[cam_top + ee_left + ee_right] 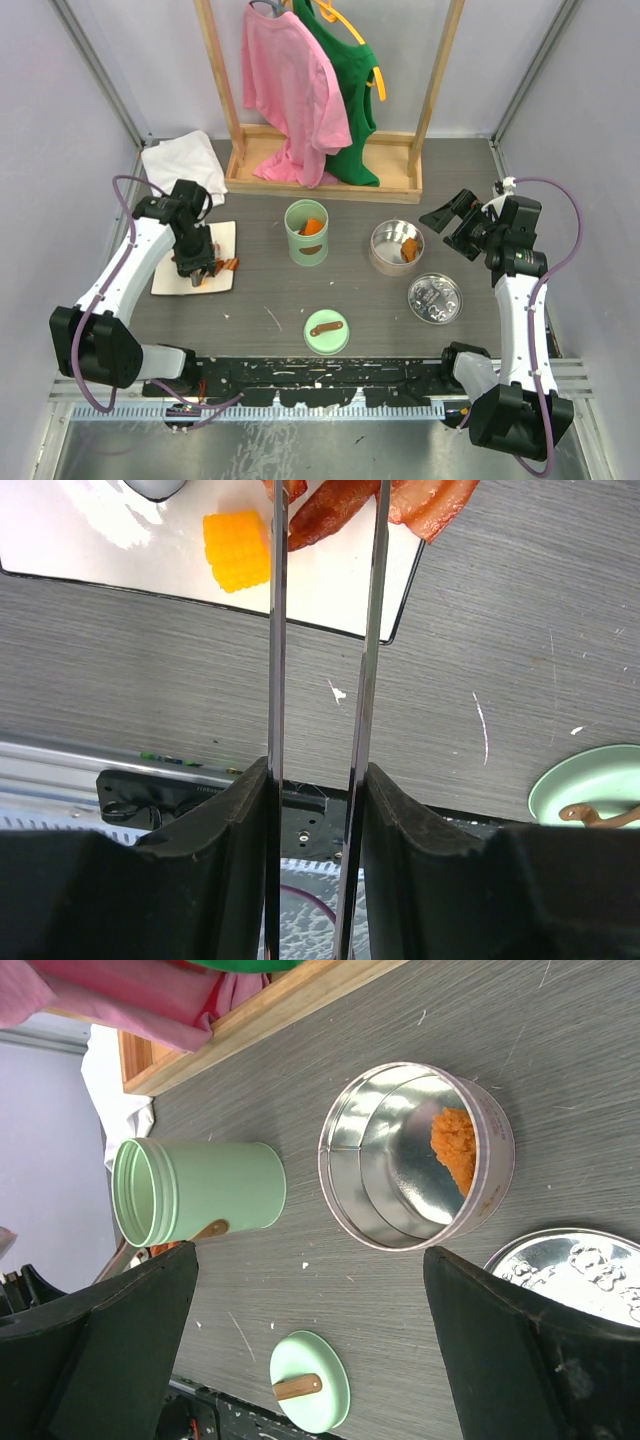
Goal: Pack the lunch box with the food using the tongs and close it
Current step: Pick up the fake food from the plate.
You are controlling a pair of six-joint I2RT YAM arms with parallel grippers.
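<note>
My left gripper (318, 780) is shut on the tongs (278, 630), its pads pressing the two thin metal arms, which still stand a little apart. The tongs reach over the white plate (90, 550), their tips running out of the top of the left wrist view at the red-brown sausage pieces (335, 505); a yellow-orange chunk (236, 550) lies just left of them. In the top view this gripper (192, 258) hovers over the plate (170, 282). The pale green lunch box (306, 232) stands open mid-table with orange food inside. My right gripper (310, 1260) hangs open and empty.
A round metal tin (396, 247) holding an orange piece sits right of the green box, its metal lid (434, 298) nearer me. The green lid (326, 331) lies at the front centre. A wooden clothes rack (320, 180) and a white cloth (180, 160) stand at the back.
</note>
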